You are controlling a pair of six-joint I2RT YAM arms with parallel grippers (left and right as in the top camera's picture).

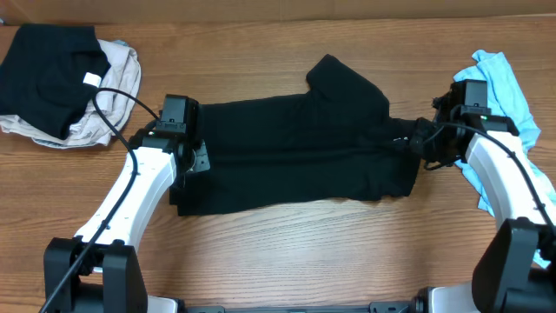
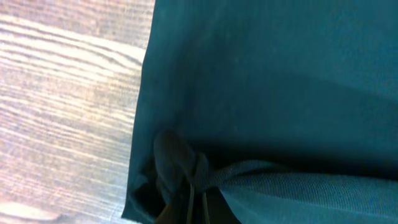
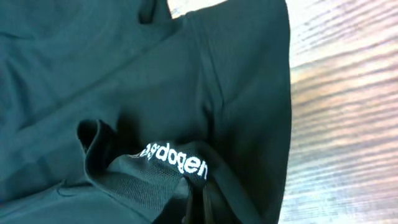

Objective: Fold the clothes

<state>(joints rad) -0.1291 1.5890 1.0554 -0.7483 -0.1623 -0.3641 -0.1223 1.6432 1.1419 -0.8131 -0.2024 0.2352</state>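
Two pinches hold one black shirt (image 1: pixel 295 156) spread across the middle of the wood-grain table (image 1: pixel 287 252).
Your left gripper (image 2: pixel 189 202) is clamped on a puckered ridge of the soft, matte knit at the shirt's left edge. Your right gripper (image 3: pixel 196 199) is closed on a bunched fold by the white printed label (image 3: pixel 174 160) at the opposite end. Between them the cloth lies mostly flat, one sleeve (image 1: pixel 339 78) angled toward the far side.

shirt (image 1: pixel 295 152) on table (image 1: pixel 261 252), pile (image 1: pixel 61 78) far left

Top-down overhead — wrists close on garment (image 1: pixel 295 156)
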